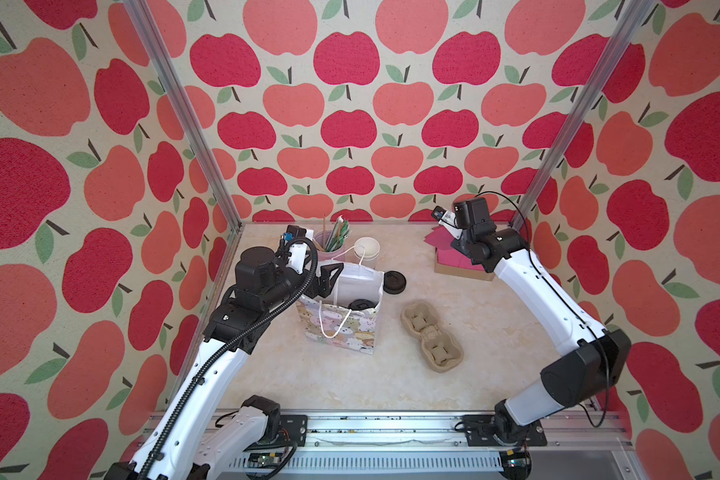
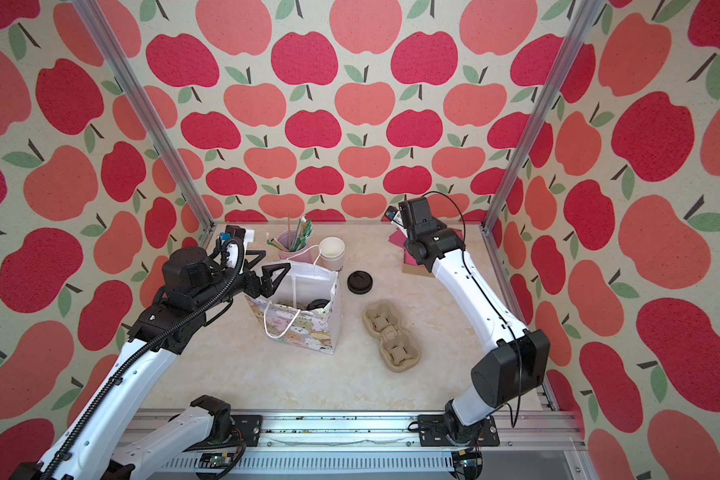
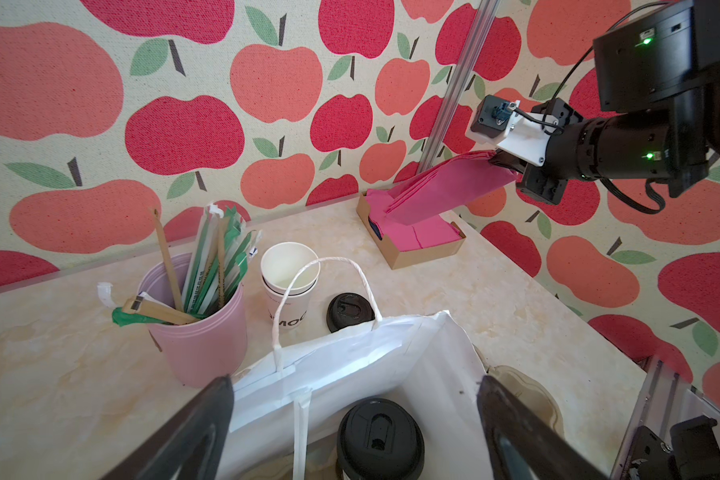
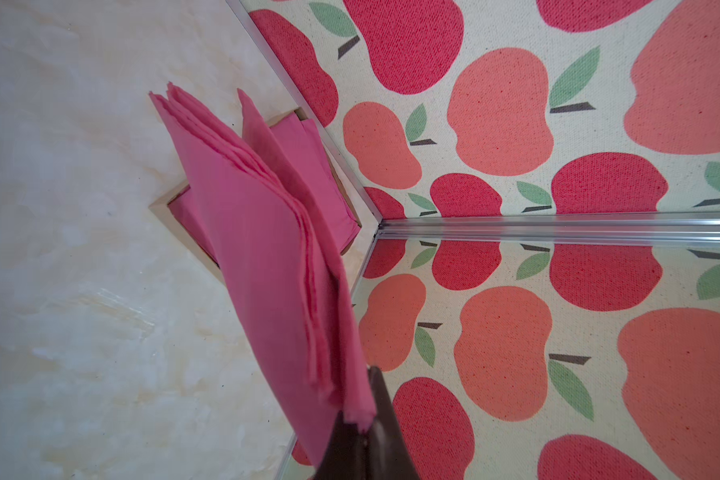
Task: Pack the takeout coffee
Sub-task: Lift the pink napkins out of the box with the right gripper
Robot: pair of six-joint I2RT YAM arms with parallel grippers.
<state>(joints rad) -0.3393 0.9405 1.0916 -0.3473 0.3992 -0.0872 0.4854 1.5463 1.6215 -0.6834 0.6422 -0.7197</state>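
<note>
- In both top views we see the left pincer [image 1: 324, 272] [image 2: 267, 270] spread wide over the bag's [image 1: 341, 328] mouth, gripping nothing. The coffee [image 1: 360, 304], lid on, stands in the bag just below it.
- The right pincer [image 1: 447, 233] is well apart, at the far bench [image 1: 350, 382] corner, closed on pink napkins [image 1: 433, 240] above their box [image 1: 462, 270].
- In the left wrist view, the coffee [image 3: 379, 436] shows between the left pincer's fingers [image 3: 192, 428], down inside the bag [image 3: 391, 345]. A loose lid [image 3: 350, 311] and a cup stack [image 3: 289, 286] stand beyond.
- In the right wrist view, the right pincer [image 4: 362, 440] pinches the napkins [image 4: 258, 249], which hang over the box [image 4: 163, 205].
</note>
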